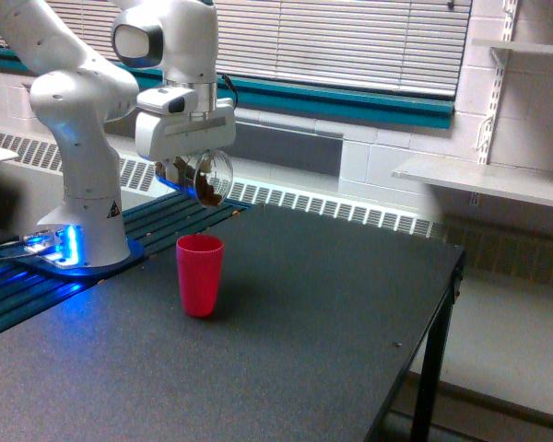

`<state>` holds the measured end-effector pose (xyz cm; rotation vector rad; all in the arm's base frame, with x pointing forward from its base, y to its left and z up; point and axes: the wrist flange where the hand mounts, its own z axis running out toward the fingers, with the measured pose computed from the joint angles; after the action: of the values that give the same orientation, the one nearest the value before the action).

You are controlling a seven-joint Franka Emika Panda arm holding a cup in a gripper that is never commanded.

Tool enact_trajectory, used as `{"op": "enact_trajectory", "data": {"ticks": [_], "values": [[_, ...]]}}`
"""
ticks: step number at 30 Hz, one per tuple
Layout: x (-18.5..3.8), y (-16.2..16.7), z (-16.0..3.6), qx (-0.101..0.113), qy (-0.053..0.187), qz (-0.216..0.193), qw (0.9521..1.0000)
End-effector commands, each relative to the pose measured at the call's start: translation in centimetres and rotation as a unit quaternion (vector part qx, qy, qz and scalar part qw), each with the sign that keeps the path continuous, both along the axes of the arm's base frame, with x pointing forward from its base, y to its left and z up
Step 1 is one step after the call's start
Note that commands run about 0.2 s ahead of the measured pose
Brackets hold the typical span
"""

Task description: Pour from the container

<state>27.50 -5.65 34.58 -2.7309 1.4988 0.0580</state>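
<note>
Fingers (186,171) closed around the tilted clear container (209,176) of brown bits, above the red cup (200,274)

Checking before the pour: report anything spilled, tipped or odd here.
Nothing stands out. The red cup stands upright on the dark table, no spill shows, and the tool holds the clear cup of brown bits above it.

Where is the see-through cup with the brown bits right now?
In the exterior view's left, the clear cup hangs tilted in the gripper, above the red cup.
</note>
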Motion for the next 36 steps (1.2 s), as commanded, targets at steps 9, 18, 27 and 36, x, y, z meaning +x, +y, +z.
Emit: {"op": "enact_trajectory", "data": {"ticks": [9, 18, 27, 36], "values": [[-1.5, -1.6, -2.2, 0.012, 0.034, -0.015, 0.9992], [-1.6, -1.1, -2.3, 0.018, 0.041, -0.006, 0.999], [-1.8, -1.1, -2.4, 0.034, 0.046, 0.012, 0.9983], [-1.9, -0.9, -2.6, 0.042, 0.053, 0.022, 0.9974]]}}
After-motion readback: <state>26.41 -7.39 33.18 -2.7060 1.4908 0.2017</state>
